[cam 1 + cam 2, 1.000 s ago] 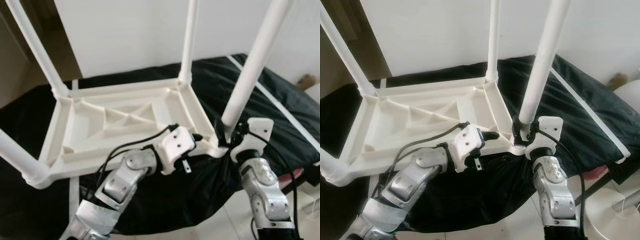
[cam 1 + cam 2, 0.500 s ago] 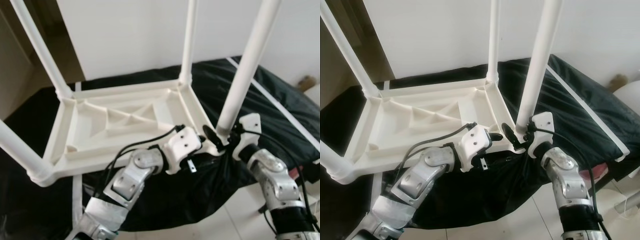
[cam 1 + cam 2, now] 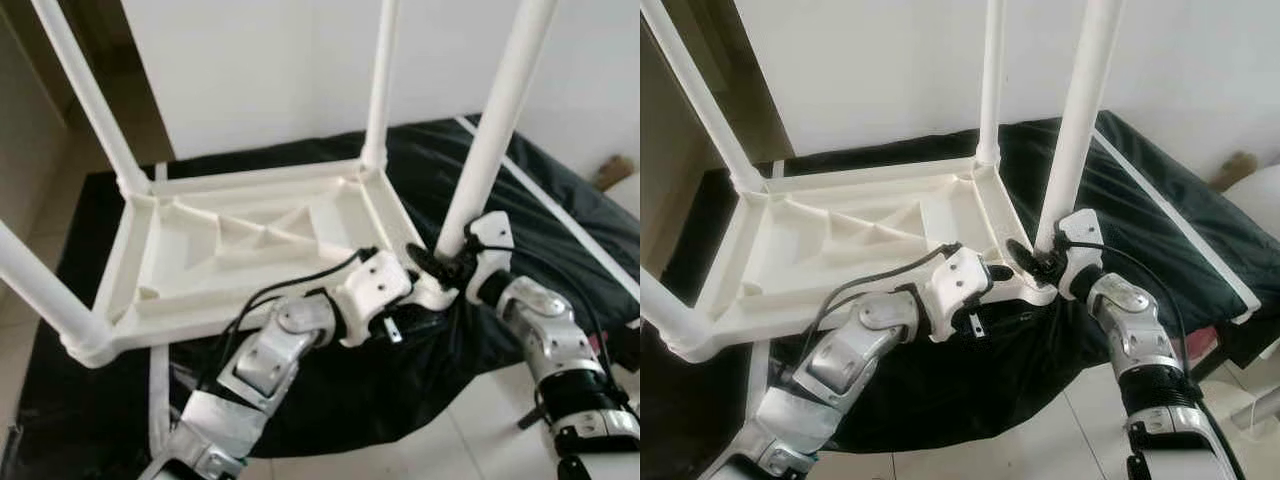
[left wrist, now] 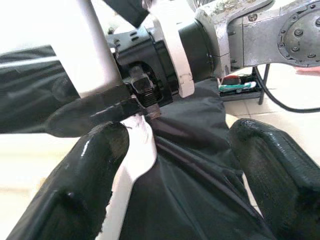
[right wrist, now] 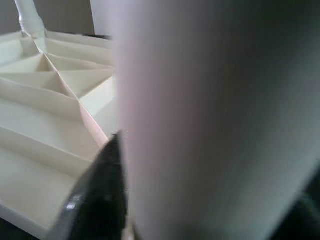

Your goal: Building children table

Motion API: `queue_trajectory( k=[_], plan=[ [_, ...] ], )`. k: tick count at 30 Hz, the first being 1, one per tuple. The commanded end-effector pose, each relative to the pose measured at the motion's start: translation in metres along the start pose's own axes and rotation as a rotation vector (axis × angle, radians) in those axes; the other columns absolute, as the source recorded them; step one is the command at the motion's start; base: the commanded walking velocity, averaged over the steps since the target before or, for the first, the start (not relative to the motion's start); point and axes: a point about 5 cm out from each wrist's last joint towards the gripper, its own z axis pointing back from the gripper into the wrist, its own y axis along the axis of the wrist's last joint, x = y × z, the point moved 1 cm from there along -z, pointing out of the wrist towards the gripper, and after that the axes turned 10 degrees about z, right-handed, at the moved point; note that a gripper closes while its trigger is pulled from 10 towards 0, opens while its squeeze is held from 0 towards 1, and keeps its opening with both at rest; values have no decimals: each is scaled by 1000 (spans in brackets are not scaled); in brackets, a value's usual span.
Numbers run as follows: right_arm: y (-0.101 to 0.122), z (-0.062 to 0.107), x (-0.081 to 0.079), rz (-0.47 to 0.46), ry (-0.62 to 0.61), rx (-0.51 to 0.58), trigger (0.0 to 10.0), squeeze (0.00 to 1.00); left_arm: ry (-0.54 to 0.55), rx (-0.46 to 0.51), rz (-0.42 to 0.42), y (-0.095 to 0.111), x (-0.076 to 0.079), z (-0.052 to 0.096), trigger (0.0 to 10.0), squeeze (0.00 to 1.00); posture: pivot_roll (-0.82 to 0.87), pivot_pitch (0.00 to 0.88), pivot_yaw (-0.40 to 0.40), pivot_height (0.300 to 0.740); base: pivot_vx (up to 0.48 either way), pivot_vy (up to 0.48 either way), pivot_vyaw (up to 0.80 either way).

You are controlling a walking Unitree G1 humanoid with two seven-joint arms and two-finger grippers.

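Upturned table (image 3: 240, 250), right pincer (image 3: 437, 268) gripping leg (image 3: 490, 130)

A blurred white table leg (image 5: 210, 115) stands very close to the camera. One black finger (image 5: 97, 195) of the right gripper (image 5: 200, 210) lies against its side. Beyond it is the cream underside of the upturned table (image 5: 45, 100), crossed by raised ribs, with another leg (image 5: 30, 17) at the far corner.
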Motion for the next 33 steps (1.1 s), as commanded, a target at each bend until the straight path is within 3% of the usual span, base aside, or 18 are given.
queue_trajectory(
  k=[1,8,9,13,15,19,24,28,30,33],
  plan=[
    [-6,2,-5,-17,21,-14,0,0,116,2,-19,0,-9,-1,10000,0,-25,38,39,740,0,0,0],
    [-16,9,-7,-32,6,-40,0,0,140,28,-5,3,-12,-2,10000,0,-45,47,46,740,0,0,0],
    [-18,10,-8,-36,-6,-53,10000,0,155,24,-5,2,-14,-1,10000,0,-49,45,46,740,0,0,0],
    [-23,11,-11,-88,-50,-67,10000,0,202,21,13,-3,-19,2,10000,0,-55,37,46,740,0,0,0],
    [-30,10,-15,-88,-110,-125,10000,0,268,0,28,-10,-26,4,10000,0,-60,24,44,740,0,0,0],
    [-31,9,-16,-89,-148,-142,10000,0,292,-6,31,-11,-28,5,10000,0,-60,17,42,740,0,0,0],
    [-31,7,-31,-155,-339,-174,10000,0,279,37,119,-12,-30,12,10000,0,-55,0,34,740,0,0,0],
    [-30,9,-38,-179,-417,-194,10000,0,280,3,131,-19,-31,16,10000,0,-50,0,29,740,0,0,0],
    [-30,14,-46,-189,-556,-233,10000,0,322,-29,118,-26,-38,22,10000,0,-44,0,18,740,0,0,0],
    [-30,15,-46,-194,-584,-240,10000,0,326,-25,121,-25,-39,22,10000,0,-44,0,18,740,0,0,0]
  ],
)
